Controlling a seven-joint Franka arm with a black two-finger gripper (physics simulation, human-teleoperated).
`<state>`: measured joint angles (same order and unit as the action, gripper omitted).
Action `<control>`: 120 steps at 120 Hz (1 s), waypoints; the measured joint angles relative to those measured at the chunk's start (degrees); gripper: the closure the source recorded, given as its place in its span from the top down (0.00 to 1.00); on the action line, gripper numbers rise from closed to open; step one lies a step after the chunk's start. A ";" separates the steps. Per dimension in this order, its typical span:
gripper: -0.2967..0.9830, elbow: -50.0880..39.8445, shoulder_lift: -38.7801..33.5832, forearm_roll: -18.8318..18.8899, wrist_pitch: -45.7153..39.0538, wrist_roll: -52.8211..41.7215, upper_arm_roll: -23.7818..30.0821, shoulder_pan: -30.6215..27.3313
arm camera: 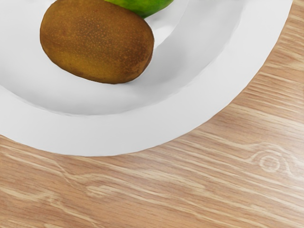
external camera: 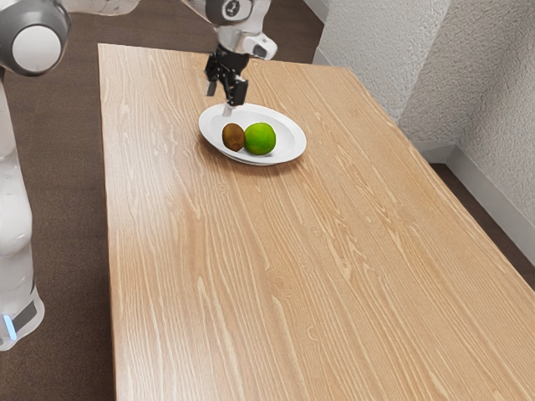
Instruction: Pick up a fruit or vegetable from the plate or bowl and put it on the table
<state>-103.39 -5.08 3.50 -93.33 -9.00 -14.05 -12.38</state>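
White plate (external camera: 288, 147) holds brown kiwi (external camera: 233, 137), green lime (external camera: 260, 139); black gripper (external camera: 224, 95) hangs near rim, fingers well apart, gripping nothing.

Bright light w/ soft glare on tbl (external camera: 155, 159).

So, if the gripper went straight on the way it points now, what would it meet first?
Most likely the rim of the plate, on the brown fruit's side: the gripper points down roughly there. Depth is unclear, so it might meet the table just outside instead.
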 joint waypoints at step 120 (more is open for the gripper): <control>0.77 2.90 6.04 0.08 -8.61 -21.29 -4.77 -0.91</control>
<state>-100.48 0.96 3.58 -101.95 -30.29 -18.83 -13.29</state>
